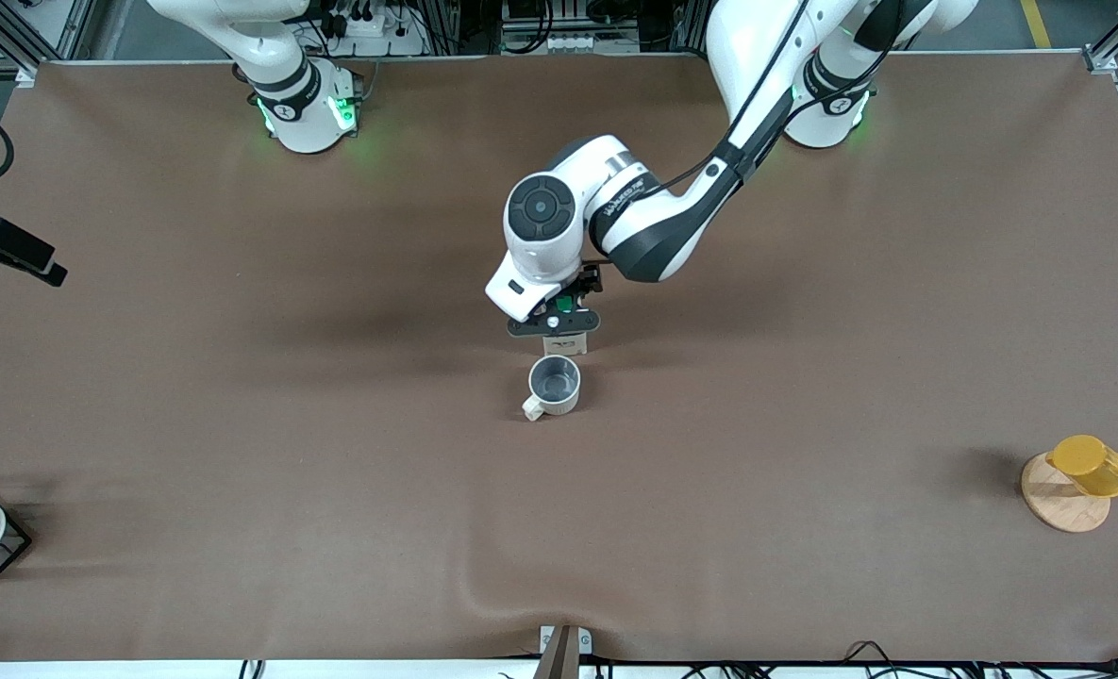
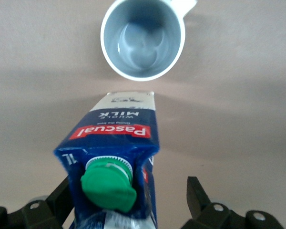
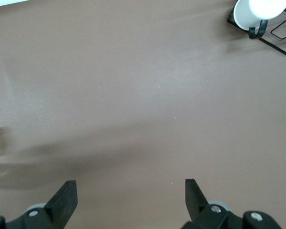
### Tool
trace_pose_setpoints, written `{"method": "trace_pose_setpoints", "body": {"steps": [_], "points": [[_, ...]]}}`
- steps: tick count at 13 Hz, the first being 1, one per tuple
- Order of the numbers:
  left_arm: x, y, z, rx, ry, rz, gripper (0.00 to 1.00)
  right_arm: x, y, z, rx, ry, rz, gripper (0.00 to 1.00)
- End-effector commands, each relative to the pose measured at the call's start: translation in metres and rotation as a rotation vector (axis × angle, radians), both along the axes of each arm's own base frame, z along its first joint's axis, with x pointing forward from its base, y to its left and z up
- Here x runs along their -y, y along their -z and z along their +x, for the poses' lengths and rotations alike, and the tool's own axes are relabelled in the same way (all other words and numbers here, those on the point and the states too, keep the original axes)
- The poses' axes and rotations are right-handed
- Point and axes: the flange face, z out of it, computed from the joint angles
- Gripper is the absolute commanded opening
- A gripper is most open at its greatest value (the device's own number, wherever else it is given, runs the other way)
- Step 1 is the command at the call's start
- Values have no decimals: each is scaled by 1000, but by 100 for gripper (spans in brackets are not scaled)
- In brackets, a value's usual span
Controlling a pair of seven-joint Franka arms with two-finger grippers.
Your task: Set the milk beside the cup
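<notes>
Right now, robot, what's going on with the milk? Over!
Left hand open around the milk, which stands beside the cup. Right hand open, waiting over bare table. Nothing in the way.

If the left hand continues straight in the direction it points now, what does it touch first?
The left hand points down at the table, open around the milk. Going on, it would probably meet the carton's top first, then the brown table. The cup sits beside this line.

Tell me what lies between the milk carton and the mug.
Nothing: in the left wrist view only bare brown table separates the milk from the cup.
</notes>
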Motion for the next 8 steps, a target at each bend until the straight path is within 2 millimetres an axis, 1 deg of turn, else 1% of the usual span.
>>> {"method": "trace_pose_setpoints", "body": {"steps": [1,2,4,5,6,7,8], "points": [[-18,-81,-5,67,4,3,100,-4,-6,-4,-5,11,-19,100],[-34,-109,-3,75,-8,9,100,-4,-5,-4,-6,11,-19,100],[-77,-158,17,109,-70,4,100,-2,-5,-4,-8,14,-19,100],[-106,-172,37,129,-120,-2,100,0,-5,-4,-8,15,-19,100],[-144,-178,64,146,-168,5,100,2,-4,-4,-9,14,-19,100],[-187,-180,92,160,-200,18,100,3,-3,-3,-9,14,-17,100],[-229,-184,115,174,-224,30,100,3,-3,-4,-12,14,-17,100]]}}
